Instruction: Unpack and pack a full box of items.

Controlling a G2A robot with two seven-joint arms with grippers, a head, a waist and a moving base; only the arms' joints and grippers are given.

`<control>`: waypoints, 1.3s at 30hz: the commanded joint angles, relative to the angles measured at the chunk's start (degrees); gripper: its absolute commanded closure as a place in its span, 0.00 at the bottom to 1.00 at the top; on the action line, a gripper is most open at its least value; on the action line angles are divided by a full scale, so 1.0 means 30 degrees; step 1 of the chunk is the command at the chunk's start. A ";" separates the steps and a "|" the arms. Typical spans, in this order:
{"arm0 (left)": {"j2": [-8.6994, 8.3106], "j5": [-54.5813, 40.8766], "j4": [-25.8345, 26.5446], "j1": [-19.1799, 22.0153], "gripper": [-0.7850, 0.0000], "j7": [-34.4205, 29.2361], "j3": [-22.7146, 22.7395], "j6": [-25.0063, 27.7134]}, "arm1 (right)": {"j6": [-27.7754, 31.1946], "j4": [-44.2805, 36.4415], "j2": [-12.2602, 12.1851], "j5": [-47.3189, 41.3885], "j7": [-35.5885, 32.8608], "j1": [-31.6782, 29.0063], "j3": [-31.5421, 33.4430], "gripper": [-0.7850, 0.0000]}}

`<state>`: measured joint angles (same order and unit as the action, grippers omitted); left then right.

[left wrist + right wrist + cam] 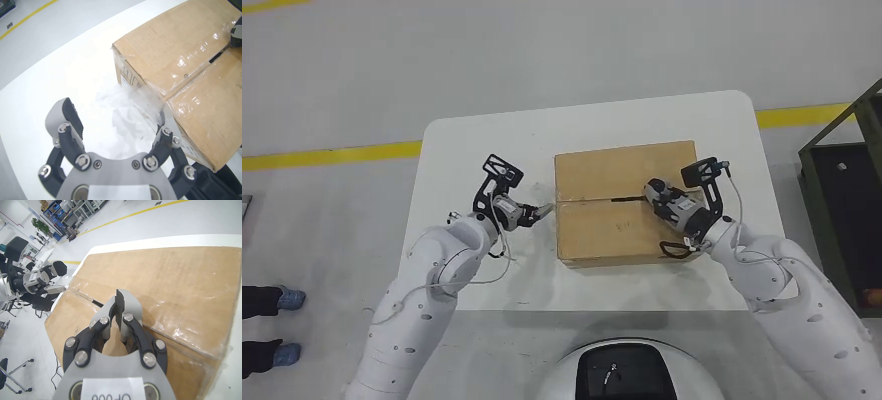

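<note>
Out on the white counter (pixel 482 150), sitting square: a brown cardboard box (pixel 627 205), flaps down, glossy clear tape (pixel 200 47) running along the centre seam. Over at its left end, hovering low with the left gripper (pixel 117 117), jaws spread wide apart, taking in a crumpled loose tail of tape (pixel 132 98) hanging off the box end. Up over the lid, holding the right gripper (pixel 118 303) beside the dark slit (pixel 97 303) in the seam, jaws pressed together, pointing toward the left gripper.

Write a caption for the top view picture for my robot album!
Left jaws open beside a taped cardboard box on a white table; right jaws shut over its top seam.
</note>
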<state>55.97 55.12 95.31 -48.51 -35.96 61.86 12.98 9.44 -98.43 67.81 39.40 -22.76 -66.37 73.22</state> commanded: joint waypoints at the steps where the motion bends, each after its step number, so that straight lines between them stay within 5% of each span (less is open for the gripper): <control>1: -0.0009 0.0098 0.0129 -0.0174 0.00 -0.0010 0.0147 -0.0038 | -0.0039 -0.0013 0.0011 -0.0005 -0.0016 0.0035 -0.0024 1.00; 8: 0.0117 0.1487 0.0048 0.0061 0.00 -0.0327 -0.0163 -0.0107 | -0.0070 -0.0030 0.0049 0.0087 -0.0038 0.0111 -0.0146 1.00; 11: 0.0189 0.3475 -0.0024 0.0382 0.33 -0.0947 -0.0574 -0.0749 | -0.0103 -0.0026 0.0063 0.0084 -0.0083 0.0133 -0.0175 1.00; 14: 0.0340 0.3556 -0.0382 0.0575 0.27 -0.0800 -0.0814 -0.0987 | -0.0110 -0.0039 0.0070 0.0138 -0.0121 0.0144 -0.0188 1.00; 17: 0.0474 0.3757 -0.0712 0.0770 0.62 -0.0565 -0.1120 -0.0775 | -0.0165 -0.0072 0.0083 0.0169 -0.0191 0.0157 -0.0228 1.00; 18: 0.0520 0.3692 -0.0847 0.0827 0.91 -0.0472 -0.1212 -0.0600 | -0.0174 -0.0075 0.0087 0.0189 -0.0205 0.0166 -0.0238 1.00; 19: 0.0564 0.3675 -0.0892 0.0898 1.00 -0.0329 -0.1288 -0.0456 | -0.0183 -0.0073 0.0091 0.0192 -0.0207 0.0172 -0.0245 1.00; 39: 0.0642 0.6053 0.1327 -0.0038 1.00 -0.0320 -0.0593 0.0260 | -0.0331 0.0111 0.0172 0.0018 -0.0250 0.0280 -0.0237 1.00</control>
<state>57.90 72.93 98.65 -48.40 -36.85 60.01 13.48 8.46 -98.16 68.32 39.46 -23.45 -65.56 72.49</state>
